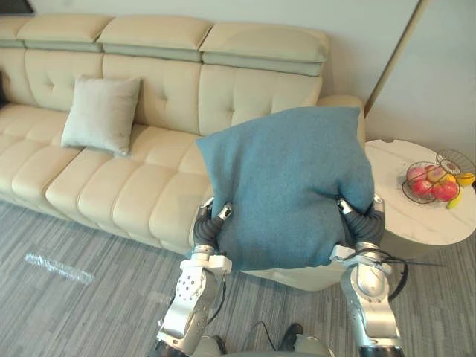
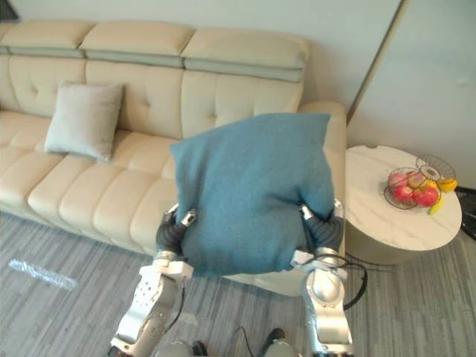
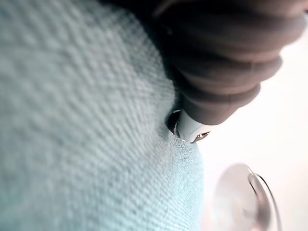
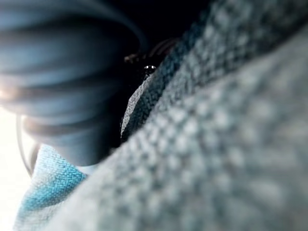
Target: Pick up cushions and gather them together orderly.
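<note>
Blue cushion (image 1: pixel 286 186) before sofa (image 1: pixel 111 190), grey cushion (image 1: pixel 100 113) beyond

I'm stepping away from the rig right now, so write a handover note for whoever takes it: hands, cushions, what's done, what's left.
Left hand: closed on the lower left edge of the blue cushion.
Right hand: the same at the lower right edge.
Blue cushion: held up between both hands, off the seat, in front of the right end of the sofa.
Pale cushion: leaning on the sofa back, further left.
Done: blue cushion picked up.
Left: set it neatly beside the pale cushion.
Mind the side table with the fruit basket on the right.
</note>
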{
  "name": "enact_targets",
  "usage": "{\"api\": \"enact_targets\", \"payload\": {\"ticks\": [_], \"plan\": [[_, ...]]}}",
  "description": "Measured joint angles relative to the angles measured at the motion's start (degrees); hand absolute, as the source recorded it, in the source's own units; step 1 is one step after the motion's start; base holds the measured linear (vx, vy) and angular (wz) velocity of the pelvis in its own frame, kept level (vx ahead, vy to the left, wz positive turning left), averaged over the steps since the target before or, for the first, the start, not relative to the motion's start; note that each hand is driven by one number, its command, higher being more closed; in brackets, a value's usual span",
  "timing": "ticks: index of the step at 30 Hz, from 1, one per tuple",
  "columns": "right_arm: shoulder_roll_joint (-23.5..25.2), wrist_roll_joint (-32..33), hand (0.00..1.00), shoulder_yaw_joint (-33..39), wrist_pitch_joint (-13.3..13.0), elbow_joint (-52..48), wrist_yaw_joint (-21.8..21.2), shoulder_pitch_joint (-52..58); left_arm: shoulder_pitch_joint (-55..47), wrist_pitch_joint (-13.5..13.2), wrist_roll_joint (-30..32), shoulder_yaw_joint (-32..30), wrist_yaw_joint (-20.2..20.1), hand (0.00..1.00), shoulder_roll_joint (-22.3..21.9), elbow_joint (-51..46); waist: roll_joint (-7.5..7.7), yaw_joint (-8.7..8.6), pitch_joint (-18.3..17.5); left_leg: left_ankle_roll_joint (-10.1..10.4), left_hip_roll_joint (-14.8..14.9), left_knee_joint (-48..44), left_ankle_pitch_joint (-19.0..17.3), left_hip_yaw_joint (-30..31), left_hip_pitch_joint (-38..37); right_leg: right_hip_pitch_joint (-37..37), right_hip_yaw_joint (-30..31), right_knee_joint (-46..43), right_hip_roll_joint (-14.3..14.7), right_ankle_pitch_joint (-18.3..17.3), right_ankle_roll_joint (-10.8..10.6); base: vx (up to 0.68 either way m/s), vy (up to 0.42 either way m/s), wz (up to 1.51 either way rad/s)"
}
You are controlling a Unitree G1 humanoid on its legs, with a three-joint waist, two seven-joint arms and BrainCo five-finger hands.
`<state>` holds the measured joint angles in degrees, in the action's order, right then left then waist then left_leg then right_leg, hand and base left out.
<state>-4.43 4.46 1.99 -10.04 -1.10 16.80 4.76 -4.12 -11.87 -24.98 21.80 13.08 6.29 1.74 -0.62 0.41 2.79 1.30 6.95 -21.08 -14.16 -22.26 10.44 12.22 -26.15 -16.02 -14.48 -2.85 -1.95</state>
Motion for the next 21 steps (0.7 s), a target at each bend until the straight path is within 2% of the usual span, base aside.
{"api": "enact_targets", "payload": {"ticks": [1, 2, 3, 4, 5, 6, 8, 9, 12, 13, 14, 15, 16, 17, 18, 19, 20, 21], "plan": [[0.06, 0.00, 1.00, -0.02, 0.27, 0.38, -0.04, 0.04, -0.11, 0.26, 0.00, 0.00, 0.00, 1.00, 0.03, 0.19, 0.05, 0.03, 0.08, -0.07, -0.31, -0.10, -0.05, 0.41, 0.03, 0.12, 0.57, -0.44, -0.14, 0.01, 0.01, -0.03, 0.144, 0.31], [0.37, 0.03, 1.00, 0.01, 1.19, 1.22, -0.39, 0.22, -0.80, 1.02, 0.04, 0.00, 0.00, 1.00, 0.43, 0.28, 0.09, -0.09, 0.24, -0.40, -1.23, -0.10, -0.12, 1.74, 0.22, 1.78, 6.40, -2.91, 0.21, -0.22, 0.36, 0.02, 0.083, 0.49], [0.56, 0.05, 1.00, 0.06, 1.22, 2.07, -0.63, 0.25, -1.07, 1.40, 0.03, 0.00, 0.00, 1.00, 0.68, 0.30, -0.19, -0.67, 0.58, -0.81, -1.53, 0.01, -0.09, 3.88, 0.51, 3.02, 14.79, -4.34, 2.27, -1.60, 0.27, 0.04, 0.073, 0.69], [0.54, 0.09, 1.00, 0.07, 1.48, 2.29, -0.68, 0.41, -1.07, 1.54, 0.04, 0.00, 0.00, 1.00, 0.85, 0.30, -0.07, -1.05, 0.78, -0.91, -1.64, 0.19, 0.00, 5.07, 0.59, 3.15, 19.53, -4.88, 4.12, -2.84, -0.58, 0.06, 0.012, 0.65], [0.56, 0.10, 1.00, 0.06, 1.53, 2.28, -0.75, 0.52, -1.07, 1.54, 0.04, 0.00, 0.00, 1.00, 0.92, 0.30, 0.07, -1.15, 0.85, -0.90, -1.77, 0.32, 0.07, 5.76, 0.61, 3.19, 21.52, -5.13, 5.10, -3.34, -1.05, 0.10, -0.098, 0.80], [0.59, 0.10, 1.00, 0.09, 1.50, 1.81, -0.88, 0.55, -1.05, 1.54, 0.13, 0.11, 0.00, 1.00, 0.93, 0.29, 0.63, -1.37, 0.93, -0.58, -2.61, 0.64, 0.30, 8.57, 0.75, 3.69, 26.47, -5.87, 7.74, -5.25, -1.56, 0.09, -0.088, 0.72], [0.14, 0.14, 1.00, 0.15, 1.24, 1.62, -0.88, 0.62, -0.93, 1.44, 0.16, 0.71, 0.00, 1.00, 0.84, 0.25, 0.74, -2.31, 0.80, 0.09, -3.58, 0.30, 0.66, 11.44, 1.44, 3.54, 28.42, -5.43, 8.67, -7.02, -1.20, 0.17, -0.176, 0.98], [-0.66, 0.17, 1.00, 0.28, 1.20, 1.44, -0.88, 0.61, -0.75, 1.41, 0.18, 1.19, 0.00, 1.00, 0.68, -0.01, 0.52, -2.20, 0.77, 0.81, -3.90, 0.46, 0.99, 13.34, 1.79, 2.76, 27.62, -5.73, 8.48, -8.22, -1.21, 0.23, -0.198, 0.84], [-0.48, 0.19, 1.00, 0.95, 1.51, -1.65, -0.86, 2.38, -0.22, 1.43, 0.19, 2.04, 0.00, 1.00, 0.49, -0.08, -0.24, -1.59, 0.62, 2.80, -3.01, 1.14, 2.29, 15.17, 1.99, 1.92, 24.66, -5.81, 8.63, -8.42, -0.86, 0.18, -0.147, 0.52], [-0.18, 0.18, 1.00, 1.47, 1.56, -5.17, -0.86, 4.72, -0.21, 1.46, 0.18, 2.63, 0.00, 1.00, 0.31, -0.32, -0.50, -1.21, 0.75, 2.98, -1.89, -0.44, 2.49, 14.38, 1.66, -0.06, 23.22, -5.63, 9.04, -8.44, -0.83, 0.19, -0.133, 0.55], [0.04, 0.18, 1.00, 1.83, 1.56, -8.15, -0.86, 6.55, -0.23, 1.48, 0.18, 3.19, 0.00, 1.00, 0.31, -0.81, -0.55, -1.19, 1.01, 2.96, -0.31, -6.15, 2.47, 12.35, 2.77, -2.48, 22.36, -5.23, 9.48, -8.44, -0.83, 0.19, -0.114, 0.60], [-0.10, 0.18, 1.00, 1.88, 1.52, -10.37, -0.84, 7.81, -0.34, 1.48, 0.18, 3.48, 0.00, 1.00, 0.29, -1.56, -0.63, -1.09, 1.16, 2.38, 1.33, -12.37, 2.84, 10.49, 4.63, -4.30, 21.40, -4.89, 9.73, -8.59, -0.59, 0.18, -0.063, 0.40], [-0.01, 0.22, 1.00, 1.85, 1.49, -13.87, -0.84, 9.17, -1.30, 1.43, 0.18, 3.44, -0.02, 1.00, 0.31, -3.90, -0.33, -0.81, 1.50, 0.38, 4.30, -22.52, 4.97, 7.09, 7.91, -7.38, 20.84, -3.59, 9.67, -9.71, 1.15, 0.12, -0.004, 0.15], [0.02, 0.22, 1.00, 1.84, 1.31, -15.01, -0.84, 9.55, -1.61, 1.40, 0.19, 3.45, -0.13, 1.00, 0.27, -4.77, 0.22, -0.49, 1.86, -0.02, 5.48, -25.26, 4.44, 5.41, 9.07, -8.52, 20.85, -2.91, 9.42, -10.37, 1.30, 0.15, 0.029, -0.13], [-0.10, 0.27, 1.00, 1.89, 0.80, -17.60, -0.83, 9.95, -2.19, 1.06, 0.19, 3.39, -0.85, 1.00, -0.18, -6.56, 0.00, 0.45, 1.91, -0.35, 8.25, -26.86, 1.94, 3.49, 10.67, -10.11, 20.64, -1.62, 9.35, -11.96, 1.25, 0.12, 0.047, -0.24], [-0.07, 0.31, 1.00, 1.90, 0.69, -18.36, -0.83, 9.93, -2.31, 0.93, 0.19, 3.39, -1.01, 1.00, -0.30, -7.09, -0.26, 0.71, 1.92, -0.18, 8.91, -25.83, 1.34, 3.32, 11.04, -10.33, 20.57, -1.60, 9.22, -12.44, 0.99, 0.13, 0.106, -0.24], [-0.05, 0.43, 1.00, 1.92, -0.32, -18.63, -0.83, 9.94, -2.33, 0.90, 0.19, 3.37, -1.08, 1.00, -0.56, -7.84, -0.85, 0.88, 1.61, -0.14, 9.81, -21.26, 1.05, 3.26, 11.79, -10.43, 20.69, -1.69, 8.80, -13.18, 0.55, 0.12, 0.187, -0.06], [-0.08, 0.57, 1.00, 1.93, -0.49, -18.63, -0.77, 9.97, -2.32, 0.90, 0.19, 3.25, -1.13, 1.00, -0.77, -8.37, -0.81, 0.87, 1.62, 0.14, 9.30, -14.83, 1.35, 3.35, 11.84, -11.02, 20.73, -1.81, 7.31, -14.41, -0.73, 0.16, 0.296, 0.01]]}}
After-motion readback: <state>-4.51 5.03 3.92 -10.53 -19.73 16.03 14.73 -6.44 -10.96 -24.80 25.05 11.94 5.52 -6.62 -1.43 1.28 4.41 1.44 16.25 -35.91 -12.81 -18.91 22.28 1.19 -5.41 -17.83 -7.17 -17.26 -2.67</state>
